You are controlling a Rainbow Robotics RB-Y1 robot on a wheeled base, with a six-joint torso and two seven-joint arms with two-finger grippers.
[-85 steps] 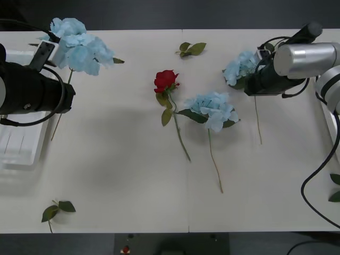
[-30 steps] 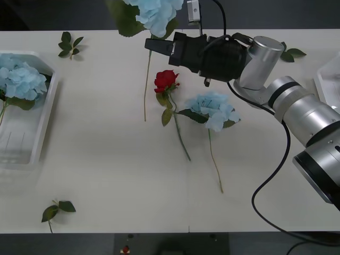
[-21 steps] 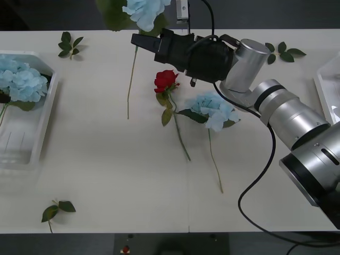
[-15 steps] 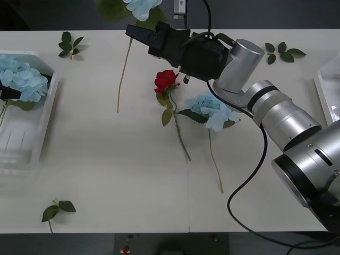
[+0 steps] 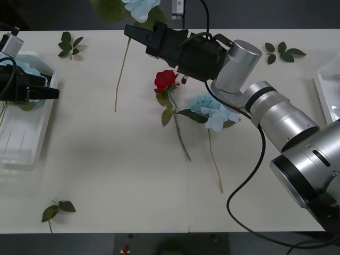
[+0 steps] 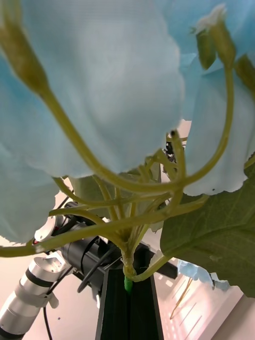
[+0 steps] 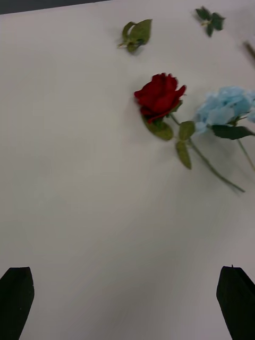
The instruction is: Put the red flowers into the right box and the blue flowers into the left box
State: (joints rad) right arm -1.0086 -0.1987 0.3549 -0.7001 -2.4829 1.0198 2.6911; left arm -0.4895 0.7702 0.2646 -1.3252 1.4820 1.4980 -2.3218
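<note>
Front view: right gripper (image 5: 133, 33) up high over the table's far edge, clamped on 1 blue flower (image 5: 139, 7), stem dangling. Left gripper (image 5: 53, 93) above the left box (image 5: 21, 151), fingers spread wide, nothing in them. 1 red rose (image 5: 165, 80) & 1 blue head (image 5: 213, 110) lie mid-table, touching.

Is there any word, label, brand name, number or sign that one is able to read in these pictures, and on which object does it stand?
None can be read: the table, the left box, the flowers and both arms carry no legible text. The right claw and left claw bear no visible markings.
</note>
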